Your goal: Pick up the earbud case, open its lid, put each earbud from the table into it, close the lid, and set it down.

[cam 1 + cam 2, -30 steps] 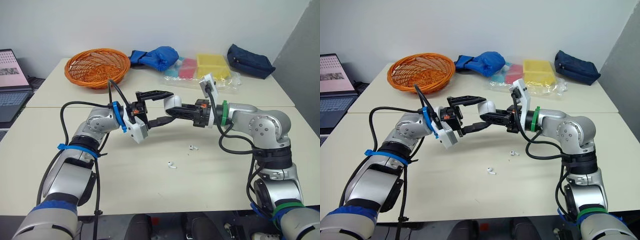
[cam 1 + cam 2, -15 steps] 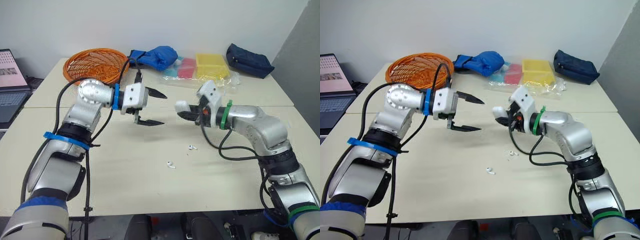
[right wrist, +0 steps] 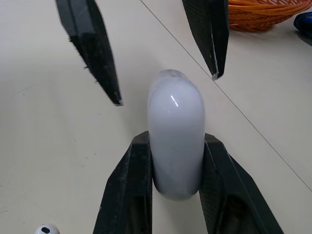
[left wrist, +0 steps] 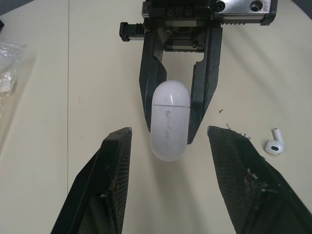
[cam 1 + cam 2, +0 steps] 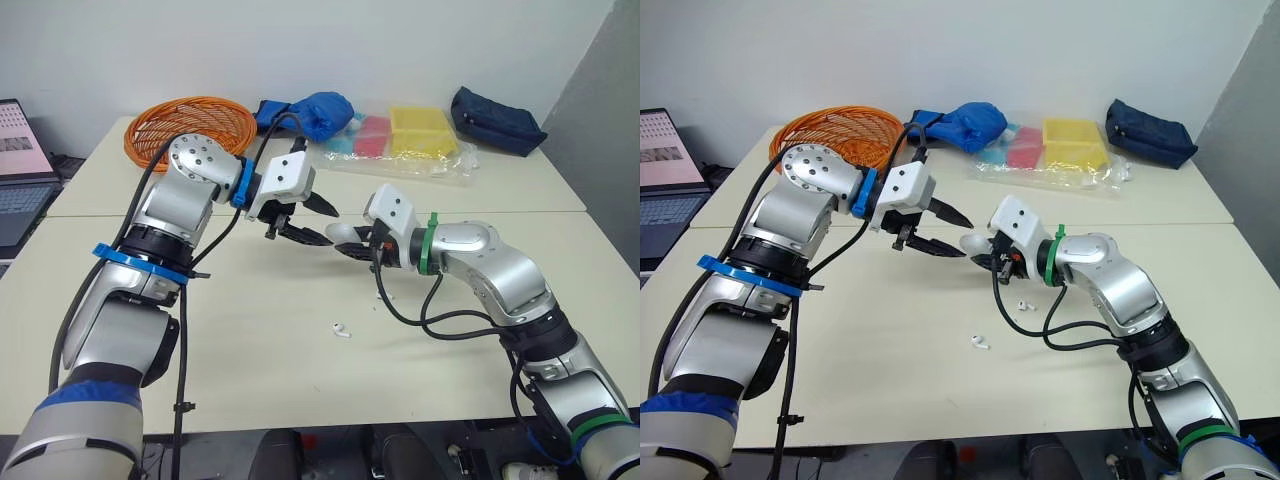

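The white earbud case (image 4: 169, 119), lid closed, is held above the table with my right gripper (image 3: 176, 140) shut on its lower half. My left gripper (image 5: 322, 226) is open. Its two black fingers (image 4: 115, 161) stand either side of the case's free end, a little apart from it and not touching. One white earbud (image 5: 980, 343) lies on the table in front of both grippers. A second earbud (image 5: 1022, 304) lies under the right forearm, beside its black cable.
At the back of the table are an orange wicker basket (image 5: 190, 130), a blue cloth bag (image 5: 320, 110), a clear plastic bag of coloured boxes (image 5: 420, 135) and a navy pouch (image 5: 495, 115). A laptop (image 5: 20, 170) stands at far left.
Half a second ago the grippers stood apart. The left gripper has swung in, tilted down and reached the case; the right gripper has carried the case lower and to the left.
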`<state>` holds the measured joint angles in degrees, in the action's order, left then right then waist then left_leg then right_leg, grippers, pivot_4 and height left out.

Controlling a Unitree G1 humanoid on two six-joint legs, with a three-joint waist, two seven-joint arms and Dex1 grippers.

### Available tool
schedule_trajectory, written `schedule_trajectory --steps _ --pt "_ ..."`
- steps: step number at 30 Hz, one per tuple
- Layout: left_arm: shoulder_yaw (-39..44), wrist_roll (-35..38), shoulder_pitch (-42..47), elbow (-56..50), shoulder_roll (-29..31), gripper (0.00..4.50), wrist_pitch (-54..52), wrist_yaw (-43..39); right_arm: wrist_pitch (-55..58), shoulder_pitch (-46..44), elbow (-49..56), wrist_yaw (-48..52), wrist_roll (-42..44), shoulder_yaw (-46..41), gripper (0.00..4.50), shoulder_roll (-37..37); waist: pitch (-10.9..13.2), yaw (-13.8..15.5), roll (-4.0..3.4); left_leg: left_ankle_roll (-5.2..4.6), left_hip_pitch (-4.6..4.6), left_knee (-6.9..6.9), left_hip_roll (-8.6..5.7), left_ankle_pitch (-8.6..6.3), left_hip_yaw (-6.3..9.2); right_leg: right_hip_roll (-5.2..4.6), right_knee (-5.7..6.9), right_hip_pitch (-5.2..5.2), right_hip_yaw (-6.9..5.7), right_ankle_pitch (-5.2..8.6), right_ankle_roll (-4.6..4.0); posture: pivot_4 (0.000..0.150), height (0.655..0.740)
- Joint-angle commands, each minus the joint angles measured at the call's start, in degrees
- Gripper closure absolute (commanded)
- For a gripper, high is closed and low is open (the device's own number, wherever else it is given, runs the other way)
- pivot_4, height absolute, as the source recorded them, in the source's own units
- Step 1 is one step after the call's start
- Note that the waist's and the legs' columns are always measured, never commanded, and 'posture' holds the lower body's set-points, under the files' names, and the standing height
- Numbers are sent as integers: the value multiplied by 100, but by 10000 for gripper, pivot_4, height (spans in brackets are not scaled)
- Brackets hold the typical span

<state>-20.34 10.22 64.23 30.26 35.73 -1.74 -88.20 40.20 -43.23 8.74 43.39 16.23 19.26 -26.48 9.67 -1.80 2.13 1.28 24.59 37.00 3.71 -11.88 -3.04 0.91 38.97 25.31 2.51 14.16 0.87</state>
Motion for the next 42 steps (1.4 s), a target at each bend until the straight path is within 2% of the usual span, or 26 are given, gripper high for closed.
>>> schedule_trajectory --steps 1,16,19,23,24,39,42 --pt "140 -159 270 150 -106 18151 216 -70 -115 -27 277 38 -124 -54 35933 -18 0 1 0 0 0 0 0 0 1 0 0 0 -1 0 0 1500 7400" --pt "223 -335 187 124 -209 18151 200 -214 -77 -31 411 100 -205 -47 35933 73 0 -2 0 0 0 1 0 0 2 0 1 0 -1 0 0 1500 7400" --pt "200 -354 134 121 -188 23791 231 -277 -87 -73 365 84 -201 -63 35933 121 0 -2 0 0 0 1 0 0 2 0 1 0 -1 0 0 1500 7400" --pt "206 -345 71 23 -162 36621 187 -339 -132 -109 308 81 -246 -72 35933 151 0 -2 0 0 0 1 0 0 2 0 2 0 -1 0 0 1500 7400" --pt "212 -351 66 8 -161 37558 184 -338 -133 -109 311 85 -253 -78 35933 154 0 -2 0 0 0 1 0 0 2 0 2 0 -1 0 -1 1500 7400" --pt "422 -327 -106 -102 -184 37551 133 -174 -169 -128 194 240 -352 -158 35933 222 0 -2 0 0 0 2 0 0 2 0 3 0 -1 -1 -1 1500 7400" --pt "485 -289 -118 -115 -195 37551 37 -155 -85 -147 187 377 -241 -243 27046 181 0 -2 0 0 0 2 0 0 3 0 3 0 -1 -1 -1 1500 7400"
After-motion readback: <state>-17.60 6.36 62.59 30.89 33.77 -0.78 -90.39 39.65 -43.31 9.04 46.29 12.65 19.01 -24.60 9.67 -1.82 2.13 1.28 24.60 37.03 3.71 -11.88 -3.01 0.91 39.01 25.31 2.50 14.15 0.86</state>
